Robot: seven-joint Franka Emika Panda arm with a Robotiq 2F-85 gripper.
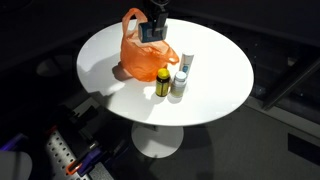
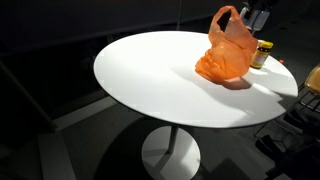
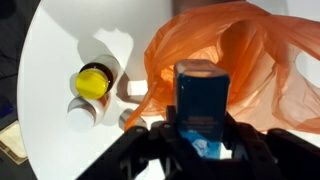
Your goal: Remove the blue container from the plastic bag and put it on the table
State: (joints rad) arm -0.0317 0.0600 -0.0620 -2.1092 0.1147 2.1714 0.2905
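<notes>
**Blue container gripped above the bag's mouth**

The round white table [image 1: 215, 70] carries a limp orange plastic bag [image 1: 138, 58] toward its far side. The blue container [image 3: 203, 98] is held above the bag's open mouth, and the gripper [image 3: 205, 132] is clamped across its flat sides. It looks like a rigid, light, smooth-faced box, so a firm squeeze should suit it, though the soft bag may cling. Just right of the bag stand a yellow-capped bottle [image 1: 163, 80] and a white bottle [image 1: 180, 78].
</notes>
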